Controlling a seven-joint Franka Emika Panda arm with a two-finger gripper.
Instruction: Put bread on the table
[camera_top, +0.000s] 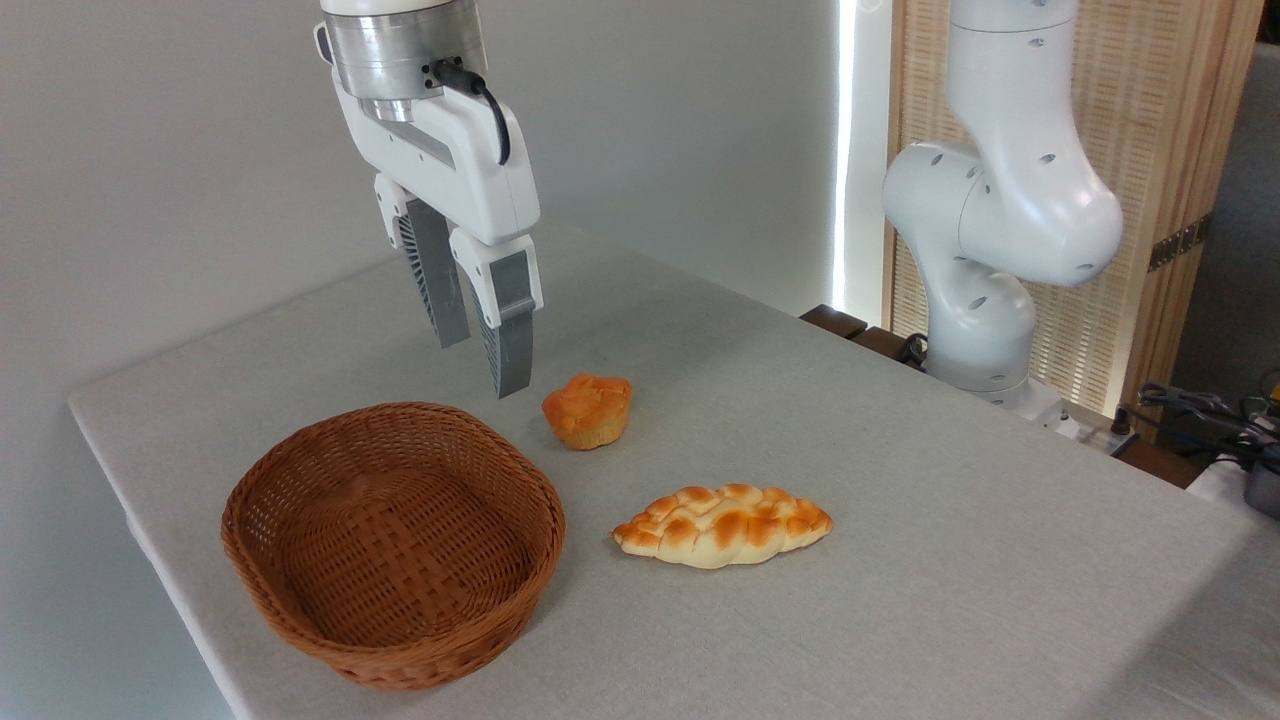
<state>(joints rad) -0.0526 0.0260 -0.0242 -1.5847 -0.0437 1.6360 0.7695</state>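
The long braided bread (722, 525) lies flat on the grey-beige table (950, 520), just right of the wicker basket (392, 540). It touches nothing else. My gripper (483, 368) hangs in the air above the basket's far rim, well up and to the left of the bread. Its two grey fingers (512, 335) stand apart with nothing between them, so it is open.
The brown basket shows nothing inside it. A small round orange bun (588, 410) sits on the table behind the bread, right of my fingertips. The arm's white base (985, 300) stands at the table's far right edge, with cables (1200, 410) beside it.
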